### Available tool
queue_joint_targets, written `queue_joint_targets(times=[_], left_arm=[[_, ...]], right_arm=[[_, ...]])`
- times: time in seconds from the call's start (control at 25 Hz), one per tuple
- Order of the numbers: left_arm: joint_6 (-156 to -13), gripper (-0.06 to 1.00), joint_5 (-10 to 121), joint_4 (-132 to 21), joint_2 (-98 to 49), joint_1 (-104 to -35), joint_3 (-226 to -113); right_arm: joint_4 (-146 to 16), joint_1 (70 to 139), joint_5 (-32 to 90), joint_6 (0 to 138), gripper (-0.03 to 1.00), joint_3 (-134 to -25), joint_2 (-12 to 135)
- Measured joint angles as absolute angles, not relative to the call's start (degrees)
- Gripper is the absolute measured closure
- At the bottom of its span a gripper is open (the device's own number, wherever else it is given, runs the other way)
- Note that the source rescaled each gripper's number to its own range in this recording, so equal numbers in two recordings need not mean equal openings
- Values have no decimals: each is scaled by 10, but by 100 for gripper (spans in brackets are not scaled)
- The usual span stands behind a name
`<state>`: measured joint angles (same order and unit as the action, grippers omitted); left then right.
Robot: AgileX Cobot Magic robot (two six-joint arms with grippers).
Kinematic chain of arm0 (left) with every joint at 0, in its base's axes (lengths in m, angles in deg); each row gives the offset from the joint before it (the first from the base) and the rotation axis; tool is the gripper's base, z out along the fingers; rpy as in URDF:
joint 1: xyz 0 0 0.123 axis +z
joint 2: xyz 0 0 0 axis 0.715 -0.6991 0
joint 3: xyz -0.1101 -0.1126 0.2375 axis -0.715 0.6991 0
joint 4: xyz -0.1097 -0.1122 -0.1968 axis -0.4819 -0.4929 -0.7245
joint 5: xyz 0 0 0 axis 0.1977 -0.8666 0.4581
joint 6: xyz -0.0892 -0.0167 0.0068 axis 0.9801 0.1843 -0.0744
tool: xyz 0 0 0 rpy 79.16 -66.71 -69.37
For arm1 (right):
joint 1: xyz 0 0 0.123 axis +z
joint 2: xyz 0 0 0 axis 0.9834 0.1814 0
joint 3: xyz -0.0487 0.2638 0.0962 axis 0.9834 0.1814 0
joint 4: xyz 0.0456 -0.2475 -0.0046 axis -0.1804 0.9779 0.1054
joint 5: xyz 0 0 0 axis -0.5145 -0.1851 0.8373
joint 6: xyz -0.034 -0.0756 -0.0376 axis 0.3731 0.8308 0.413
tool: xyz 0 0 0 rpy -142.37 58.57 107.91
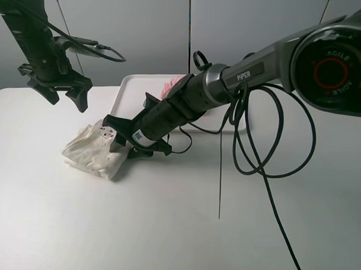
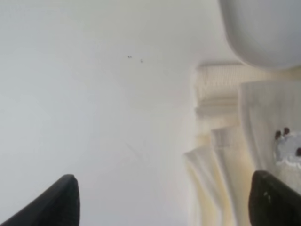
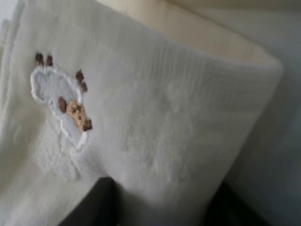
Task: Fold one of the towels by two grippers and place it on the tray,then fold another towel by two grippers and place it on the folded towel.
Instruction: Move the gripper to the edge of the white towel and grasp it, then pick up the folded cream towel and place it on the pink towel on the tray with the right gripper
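A cream towel (image 1: 88,149) with a small embroidered animal patch (image 3: 61,103) lies bunched and partly folded on the white table, left of centre. My right gripper (image 1: 125,142) reaches across from the right and is shut on the towel's folded edge (image 3: 155,122), which fills the gap between its dark fingers (image 3: 94,205). My left gripper (image 1: 66,96) hangs open in the air above and behind the towel, holding nothing; its wrist view shows the towel (image 2: 221,155) below. The white tray (image 1: 135,86) sits behind, with a pink towel (image 1: 172,85) on it, mostly hidden by the right arm.
Loose black cables (image 1: 257,143) droop from the right arm onto the table at centre right. A corner of the tray (image 2: 263,28) shows in the left wrist view, close to the cream towel. The grey wall stands just behind the table.
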<state>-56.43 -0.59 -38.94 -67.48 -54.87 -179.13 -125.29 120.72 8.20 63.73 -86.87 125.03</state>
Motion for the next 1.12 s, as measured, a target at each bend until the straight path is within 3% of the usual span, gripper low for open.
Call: queue_joint_targets(times=[0.12,0.16,0.4,0.56,0.96,1.12], left_arm=[[-564,0,-6,-389,-675,-549,-1791],[-564,0,-6,-389,-675,-549,-1791],[-565,0,-6,-386,-675,-549,-1791],[-566,0,-7,-380,-675,-548,-1791],[-636,0,-21,-485,-675,-514,-1791],[-650,0,-22,-494,-672,-507,-1791]], right_arm=[[-1260,1208,91,655,86,-869,1254],[-1269,1208,91,669,90,-869,1254],[-1304,1208,68,762,90,-869,1247],[-1241,1208,62,771,90,-869,1213],[-982,1170,-15,618,90,-988,1185],[-948,1144,-38,582,90,-1048,1185]])
